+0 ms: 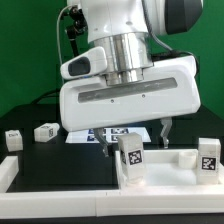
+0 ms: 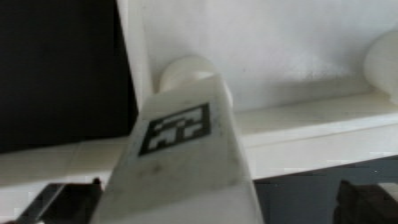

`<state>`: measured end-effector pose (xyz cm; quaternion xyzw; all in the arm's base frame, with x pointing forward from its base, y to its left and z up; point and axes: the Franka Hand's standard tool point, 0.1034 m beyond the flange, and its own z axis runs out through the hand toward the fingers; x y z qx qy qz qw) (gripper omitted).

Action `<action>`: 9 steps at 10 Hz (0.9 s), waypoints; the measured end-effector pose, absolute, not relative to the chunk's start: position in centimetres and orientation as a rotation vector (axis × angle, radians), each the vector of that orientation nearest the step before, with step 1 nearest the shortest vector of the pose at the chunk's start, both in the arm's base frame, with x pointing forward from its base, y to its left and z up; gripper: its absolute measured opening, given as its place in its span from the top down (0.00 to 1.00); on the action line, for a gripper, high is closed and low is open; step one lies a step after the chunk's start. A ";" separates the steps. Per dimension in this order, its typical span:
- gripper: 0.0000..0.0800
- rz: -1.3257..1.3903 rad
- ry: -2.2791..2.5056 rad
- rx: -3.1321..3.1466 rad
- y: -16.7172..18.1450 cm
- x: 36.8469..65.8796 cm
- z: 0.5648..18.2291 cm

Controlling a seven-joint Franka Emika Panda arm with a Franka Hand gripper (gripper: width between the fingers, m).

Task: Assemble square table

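Observation:
The white square panel [image 1: 170, 172] lies flat at the front, on the exterior view's right. A short white leg [image 1: 131, 156] with a black-and-white tag stands upright on its left part. My gripper [image 1: 137, 140] hangs over this leg with a finger on each side. In the wrist view the leg [image 2: 178, 140] runs up between the dark fingertips [image 2: 64, 202], which stand apart from it, so the gripper [image 2: 214, 208] is open. The panel [image 2: 267, 60] shows behind the leg. Another tagged white piece [image 1: 208, 158], apparently a leg, stands at the panel's right end.
Two loose tagged legs [image 1: 14, 139] [image 1: 45, 131] lie on the black table at the exterior view's left. The marker board [image 1: 92, 136] lies behind the gripper. Plain white bars [image 1: 60, 192] run along the front and left edge.

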<state>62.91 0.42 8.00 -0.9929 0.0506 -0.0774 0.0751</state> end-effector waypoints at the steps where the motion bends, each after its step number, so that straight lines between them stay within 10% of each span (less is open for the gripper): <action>1: 0.47 -0.231 0.160 -2.978 0.4 62.9 8.0; 3: 0.63 -0.218 0.342 -2.953 0.1 62.9 7.9; 9: 0.63 -0.077 1.396 -2.619 -0.4 62.9 7.6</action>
